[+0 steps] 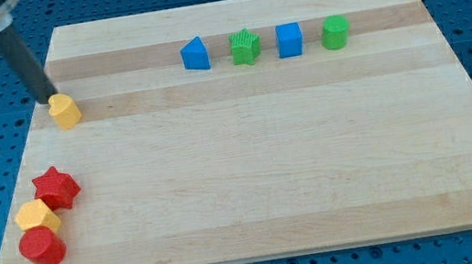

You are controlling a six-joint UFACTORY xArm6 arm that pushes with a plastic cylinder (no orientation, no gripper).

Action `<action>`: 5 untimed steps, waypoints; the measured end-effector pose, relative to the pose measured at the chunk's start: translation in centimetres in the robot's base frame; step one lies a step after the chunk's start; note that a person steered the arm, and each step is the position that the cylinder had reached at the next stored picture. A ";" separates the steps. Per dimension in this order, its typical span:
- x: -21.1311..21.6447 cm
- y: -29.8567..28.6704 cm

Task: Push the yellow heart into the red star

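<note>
A yellow block (65,111), which looks like the heart, lies near the board's left edge in the upper left. My tip (52,98) is at its upper-left side, touching or almost touching it; the dark rod slants up to the view's top left. The red star (56,187) lies well below the heart, near the left edge toward the view's bottom.
A yellow hexagon-like block (37,216) sits against the red star's lower left, with a red cylinder (43,248) just below it. Along the top lie a blue triangle (195,54), green star (245,47), blue cube (289,39) and green cylinder (335,32).
</note>
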State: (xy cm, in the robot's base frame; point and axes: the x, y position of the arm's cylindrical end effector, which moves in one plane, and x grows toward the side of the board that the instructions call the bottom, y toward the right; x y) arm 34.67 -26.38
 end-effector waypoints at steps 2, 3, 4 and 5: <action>3.5 1.6; 4.4 0.2; 4.8 -1.7; 7.0 -1.6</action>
